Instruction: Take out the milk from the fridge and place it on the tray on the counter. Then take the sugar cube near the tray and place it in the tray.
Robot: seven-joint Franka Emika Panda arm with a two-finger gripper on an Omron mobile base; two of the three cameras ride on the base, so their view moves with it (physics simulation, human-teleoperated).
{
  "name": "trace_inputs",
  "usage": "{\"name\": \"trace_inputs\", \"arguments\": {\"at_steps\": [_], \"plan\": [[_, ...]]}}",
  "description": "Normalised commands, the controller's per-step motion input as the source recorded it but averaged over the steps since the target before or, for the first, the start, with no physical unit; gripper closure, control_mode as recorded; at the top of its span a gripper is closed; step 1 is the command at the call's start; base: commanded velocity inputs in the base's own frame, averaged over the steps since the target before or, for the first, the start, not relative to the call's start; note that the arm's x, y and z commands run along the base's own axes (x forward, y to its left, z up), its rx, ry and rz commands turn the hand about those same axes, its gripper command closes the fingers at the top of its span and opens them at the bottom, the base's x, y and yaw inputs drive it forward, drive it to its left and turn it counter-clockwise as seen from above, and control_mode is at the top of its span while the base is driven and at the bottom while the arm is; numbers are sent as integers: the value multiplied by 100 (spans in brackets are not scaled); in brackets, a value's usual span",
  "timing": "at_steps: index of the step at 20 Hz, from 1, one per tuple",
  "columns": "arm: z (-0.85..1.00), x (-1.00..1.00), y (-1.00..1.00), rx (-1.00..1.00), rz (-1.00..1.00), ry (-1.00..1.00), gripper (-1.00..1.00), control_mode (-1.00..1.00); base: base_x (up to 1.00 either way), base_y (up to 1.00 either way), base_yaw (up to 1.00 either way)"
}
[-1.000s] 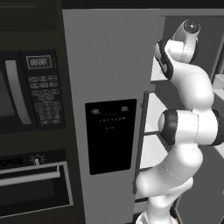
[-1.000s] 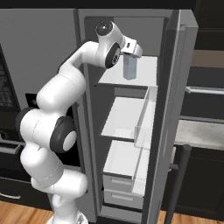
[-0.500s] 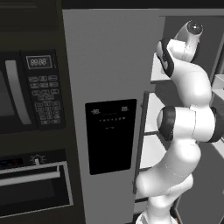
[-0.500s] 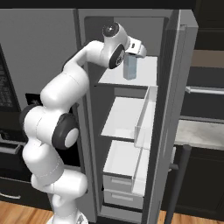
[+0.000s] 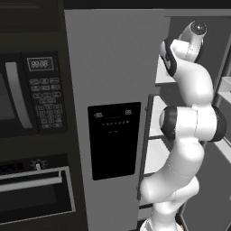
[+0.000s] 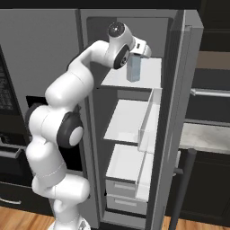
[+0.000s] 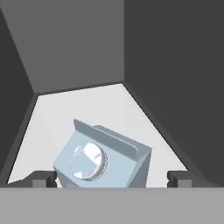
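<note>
- The pincer (image 7: 112, 178) is seen at the bottom of the hand view with its two dark fingertips (image 7: 41, 178) spread as wide as they go, one on each side of the milk (image 7: 103, 159); nothing is held and no contact can be made out.
- The milk is found between the open tips, just below the hand, standing upright on the top shelf (image 6: 143, 76) of the fridge (image 6: 177, 67); its gabled ridge and round cap are turned toward the camera.
- The carton is judged to be light and fairly stiff, though its flat walls would probably give under a hard squeeze, and their smooth surface may be slippery.
- A hold is best taken on two opposite flat walls below the gable, not on the sloping top or the cap, where the tips could slide off.
- Since the carton sits turned at an angle to the tips in the hand view, some rotation of the wrist may be needed first.
- Behind the carton, bare white shelf and the grey rear walls of the fridge are seen.
</note>
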Motion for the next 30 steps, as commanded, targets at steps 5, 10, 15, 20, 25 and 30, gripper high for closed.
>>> {"name": "trace_inputs", "arguments": {"at_steps": [5,10,15,20,25,30], "plan": [[0,21,0,0,0,0,-100,-100,0,0,0],[0,17,0,0,0,0,100,-100,0,0,0],[0,6,0,0,0,0,100,-100,0,0,0],[0,-11,0,0,0,0,100,-100,0,0,0],[0,-93,10,0,1,-3,100,-100,0,0,0],[-1,-100,58,0,6,-15,100,-100,0,0,0]]}}
